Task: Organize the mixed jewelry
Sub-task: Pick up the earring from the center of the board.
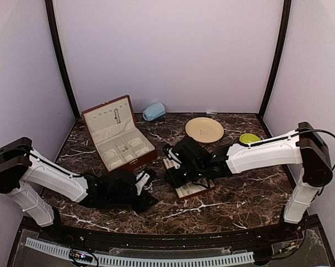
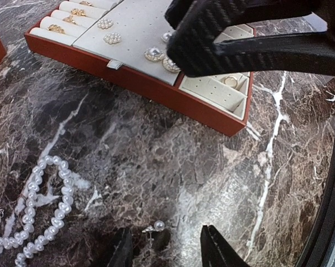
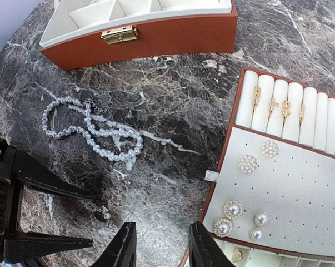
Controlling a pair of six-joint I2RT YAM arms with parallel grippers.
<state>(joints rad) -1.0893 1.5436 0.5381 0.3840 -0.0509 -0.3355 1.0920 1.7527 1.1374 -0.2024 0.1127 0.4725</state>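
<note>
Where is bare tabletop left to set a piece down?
Bare marble lies in front of the slotted tray toward the near edge, and between the plate and the open box. Crowded: between box and tray, with the pearl necklace, an earring, the left gripper and the right gripper.

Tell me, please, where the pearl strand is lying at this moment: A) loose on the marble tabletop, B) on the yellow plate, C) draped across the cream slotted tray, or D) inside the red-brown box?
A: the right wrist view shows the pearl strand coiled on the bare marble tabletop, in front of the box and to the side of the tray, touching neither.
</note>
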